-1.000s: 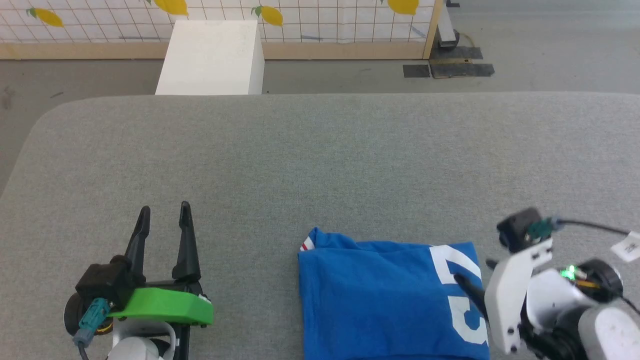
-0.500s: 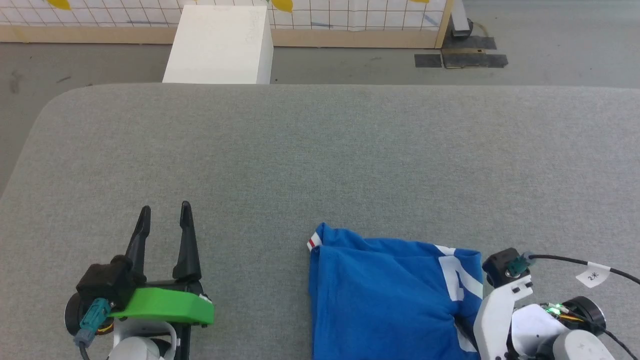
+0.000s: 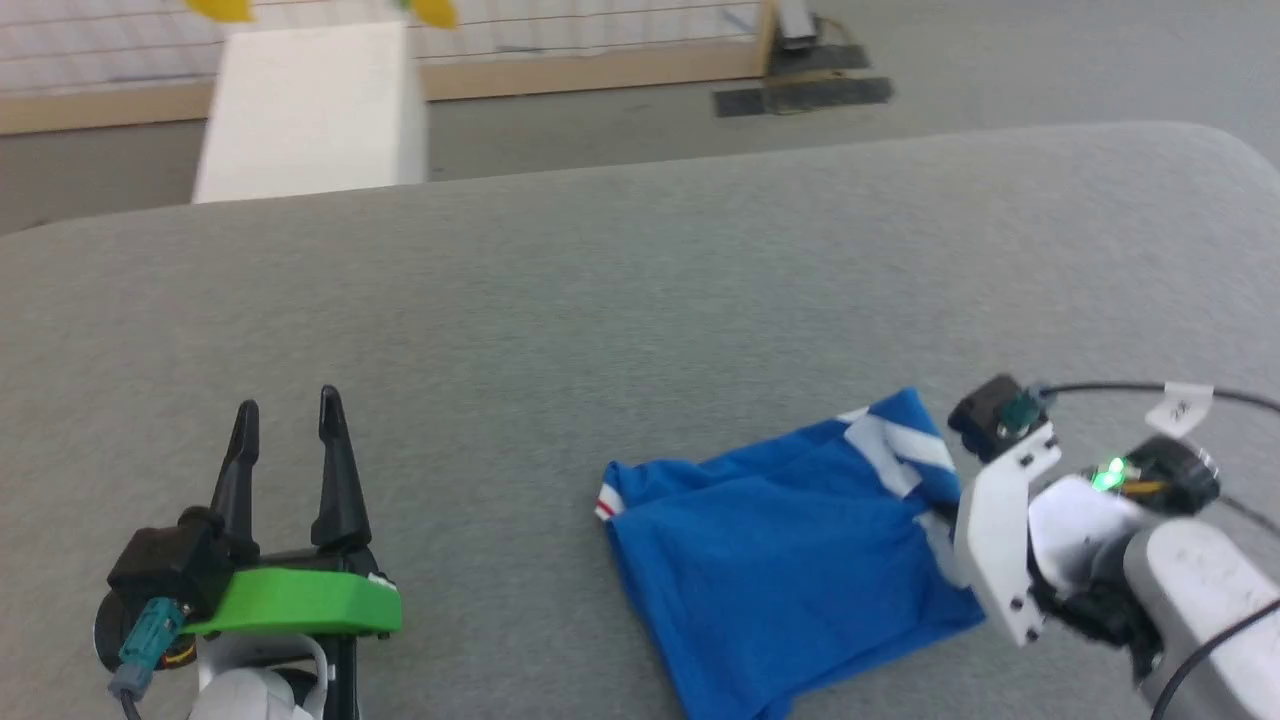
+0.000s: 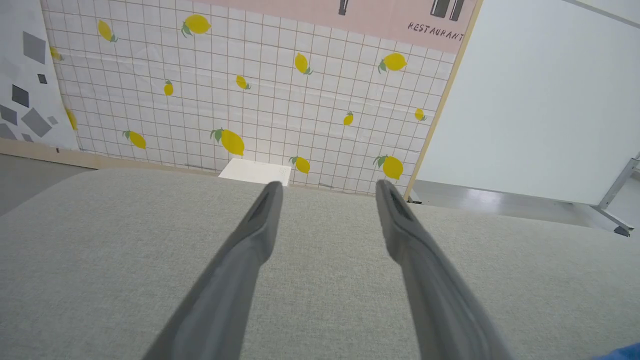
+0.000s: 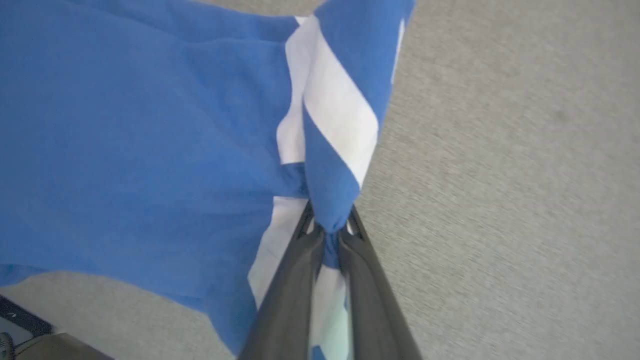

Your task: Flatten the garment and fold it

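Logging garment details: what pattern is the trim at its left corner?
Red-and-white stripes; the garment shows its trim best in the head view.

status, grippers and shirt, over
Left gripper open, empty over grey fabric table. Right gripper shut on royal-blue soft T-shirt, edge bunched between fingers. No obstruction seen.

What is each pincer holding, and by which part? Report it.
Right pincer: shut on the royal-blue soft T-shirt with white print, pinching a bunched fold at its white-printed edge. Left pincer: open, holding nothing.
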